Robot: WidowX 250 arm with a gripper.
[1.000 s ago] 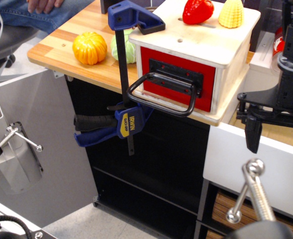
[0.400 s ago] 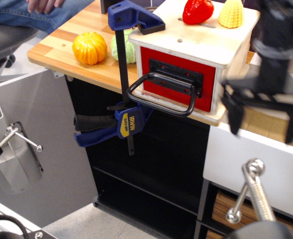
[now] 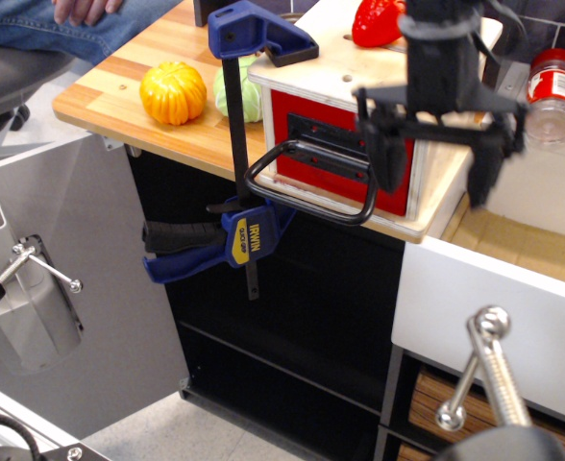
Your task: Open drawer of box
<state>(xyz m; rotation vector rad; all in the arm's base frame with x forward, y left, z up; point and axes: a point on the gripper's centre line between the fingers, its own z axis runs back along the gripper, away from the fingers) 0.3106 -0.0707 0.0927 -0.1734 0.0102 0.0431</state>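
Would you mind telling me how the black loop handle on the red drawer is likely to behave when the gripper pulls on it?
The loop handle looks like rigid metal, so it probably won't flex. It seems hinged at the black plate and may swing before the drawer follows. The blue clamp likely keeps the box from sliding.

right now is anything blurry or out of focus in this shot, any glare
In the observation.image view, the end effector is slightly motion-smeared at its edges, while the drawer and blue clamp stay sharp; the steel handle close to the lens is soft; mild glare sits on the orange pumpkin.
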